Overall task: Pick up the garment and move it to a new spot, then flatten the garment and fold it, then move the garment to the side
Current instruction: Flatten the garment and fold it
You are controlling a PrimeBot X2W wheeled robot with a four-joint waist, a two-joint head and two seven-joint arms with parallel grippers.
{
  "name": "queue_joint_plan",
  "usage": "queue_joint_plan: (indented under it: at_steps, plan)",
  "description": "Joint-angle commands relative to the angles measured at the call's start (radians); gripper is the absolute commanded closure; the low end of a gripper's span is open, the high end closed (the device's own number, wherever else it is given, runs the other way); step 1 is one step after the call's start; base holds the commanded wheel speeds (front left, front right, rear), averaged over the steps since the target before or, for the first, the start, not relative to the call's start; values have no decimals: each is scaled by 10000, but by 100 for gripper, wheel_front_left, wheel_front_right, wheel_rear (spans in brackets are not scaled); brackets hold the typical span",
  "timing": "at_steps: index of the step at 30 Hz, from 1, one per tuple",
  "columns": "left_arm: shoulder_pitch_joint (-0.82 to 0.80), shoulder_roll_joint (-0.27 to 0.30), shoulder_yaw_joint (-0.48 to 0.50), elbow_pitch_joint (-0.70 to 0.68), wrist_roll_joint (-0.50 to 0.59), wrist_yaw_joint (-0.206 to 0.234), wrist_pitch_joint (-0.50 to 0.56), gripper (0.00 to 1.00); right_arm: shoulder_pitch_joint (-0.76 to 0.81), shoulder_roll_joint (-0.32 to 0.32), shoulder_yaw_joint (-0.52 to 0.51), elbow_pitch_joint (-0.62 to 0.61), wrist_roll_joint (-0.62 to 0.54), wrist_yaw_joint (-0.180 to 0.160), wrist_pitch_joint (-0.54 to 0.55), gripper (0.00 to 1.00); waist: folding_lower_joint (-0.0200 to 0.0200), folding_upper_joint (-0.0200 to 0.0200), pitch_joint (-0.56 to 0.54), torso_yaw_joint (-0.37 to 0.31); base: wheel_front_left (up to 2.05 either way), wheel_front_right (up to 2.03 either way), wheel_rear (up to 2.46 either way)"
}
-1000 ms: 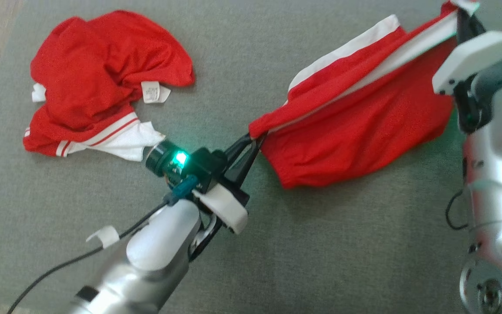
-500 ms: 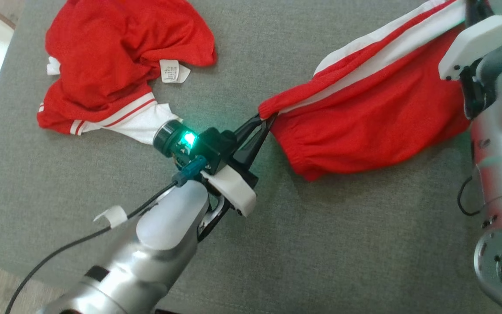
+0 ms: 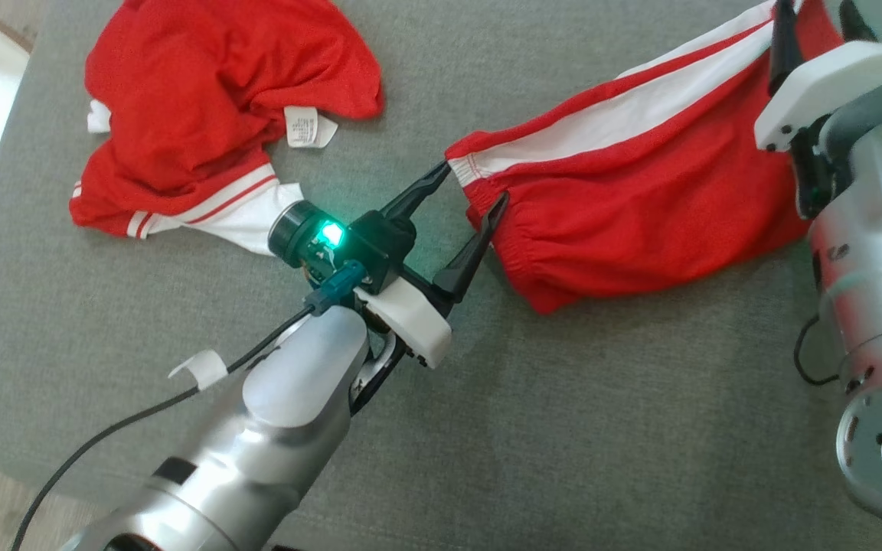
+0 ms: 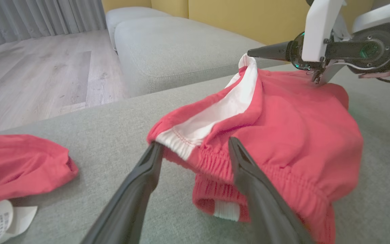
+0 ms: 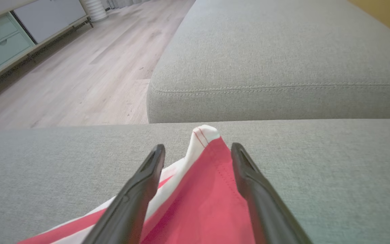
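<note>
Grey cushion (image 3: 602, 421) w/ red shorts (image 3: 640, 207) lying btwn both arms: left gripper (image 3: 474, 182) spread wide, waistband corner between its fingers, right gripper (image 5: 197, 146) likewise spread, hem tip between.

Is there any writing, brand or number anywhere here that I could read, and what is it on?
White tag on the crumpled red garment: rows of fine print, too small and blurred to read.
Red shorts: no writing seen.
</note>
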Motion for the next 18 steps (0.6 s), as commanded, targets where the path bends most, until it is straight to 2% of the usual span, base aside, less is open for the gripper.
queue_joint_plan:
  at_steps: [1,7,12,18]
  plan:
    - [-119,208,416,-241,7,94,-91,0,-323,245,257,-132,122,65,-251,0,0,0,-250,-145,0,0,0]
    - [456,501,926,-547,-20,333,-92,0,-67,291,763,310,881,65,-1115,0,0,0,-1136,-552,0,0,0]
    - [969,772,1434,-919,-137,564,-92,0,312,334,1406,231,1519,65,-1393,0,0,0,-1690,-886,0,0,0]
    - [1959,1096,2447,-1751,-354,1025,-92,0,1591,255,2458,-986,2805,65,-1473,0,0,0,-2486,-1372,0,0,0]
